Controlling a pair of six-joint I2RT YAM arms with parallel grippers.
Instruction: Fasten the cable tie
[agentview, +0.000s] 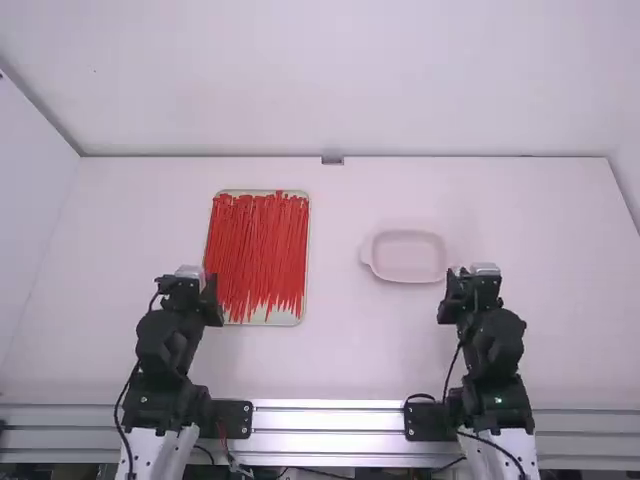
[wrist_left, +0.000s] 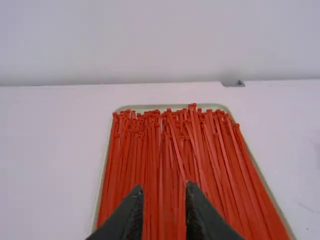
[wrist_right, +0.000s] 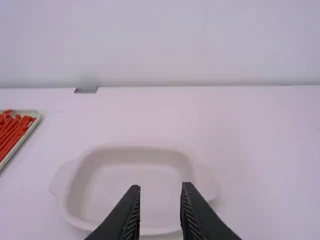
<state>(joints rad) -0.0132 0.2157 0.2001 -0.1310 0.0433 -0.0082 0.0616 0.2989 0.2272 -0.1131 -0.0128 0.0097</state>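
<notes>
Red plastic cable ties (wrist_left: 170, 150) piled on a pale rectangular tray (wrist_left: 150, 107), near ends under our left tool (wrist_left: 164, 188), parted and empty, our right tool (wrist_right: 159, 188) likewise, facing a white ceramic dish (wrist_right: 135, 150).

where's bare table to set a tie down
Bare table: the gap between the pale rectangular tray of red plastic cable ties and the white two-handled dish, the strip behind both, and both outer sides. Crowded: the tray's near end by the left tool.
</notes>
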